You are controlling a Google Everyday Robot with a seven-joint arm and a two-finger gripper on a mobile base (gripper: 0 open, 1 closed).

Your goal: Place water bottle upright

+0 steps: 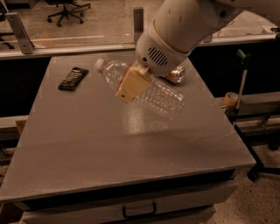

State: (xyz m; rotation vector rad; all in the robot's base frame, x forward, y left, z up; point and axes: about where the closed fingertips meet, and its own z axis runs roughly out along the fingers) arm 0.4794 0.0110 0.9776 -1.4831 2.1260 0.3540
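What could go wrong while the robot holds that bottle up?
The tool is over the table, clamped on the water bottle toward its cap end, and the bottle hangs tilted. It might slip or swing in that grip. Its base looks near the gold can, so turning it upright could bump the can. Set down slanted, it might topple.

I see a big flat grey table (87, 144) with a drawer in its front, and the drawer has a dark handle (139, 211). The gripper (131, 83) hangs over the far part of the table. Warm light makes a soft shine on the top. Behind the table runs a long pale rail (78, 47) with a grey metal post (19, 33). Past it, a black office chair on wheels (68, 8) stands on the pale speckled floor (109, 19). At the right side stands a thin pale pole with a green top (240, 56).
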